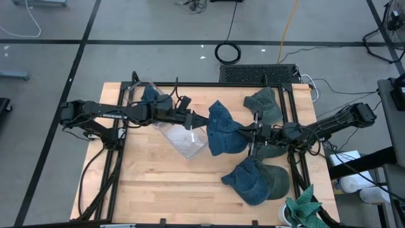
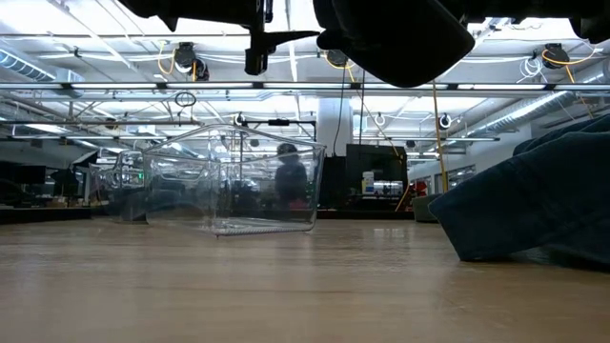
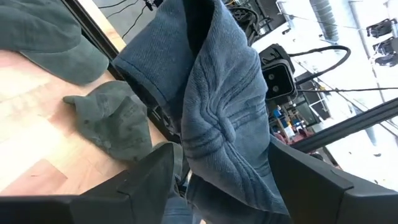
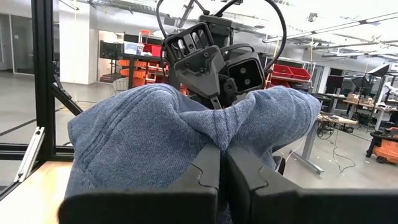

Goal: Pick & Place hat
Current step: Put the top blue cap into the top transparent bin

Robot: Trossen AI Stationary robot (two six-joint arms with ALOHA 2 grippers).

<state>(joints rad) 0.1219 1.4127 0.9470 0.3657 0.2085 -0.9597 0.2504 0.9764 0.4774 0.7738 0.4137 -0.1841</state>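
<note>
1. Nearest my right wrist camera, the right gripper (image 4: 222,180) has its jaws pressed together on a fold of the blue hat (image 4: 186,134), pinching the cloth so it hangs draped over them.
2. In the high view that blue hat (image 1: 223,129) sits at centre frame, held between both arms above the counter (image 1: 152,183); I judge this a handover or a stretch to shape it.
3. The left gripper (image 3: 217,186) has its jaws spread either side of the hat's crown; whether they touch the cloth I cannot tell.
4. The hat is soft, ribbed fabric with stitched seams meeting at a top button, and it sags limply.
5. A clear plastic bin (image 1: 180,136) lies just left of the hat, probably the drop target.
6. More hats wait at right: green ones (image 1: 266,104) in the upper right, and a blue one (image 1: 248,180) beside a green one lower right.
</note>
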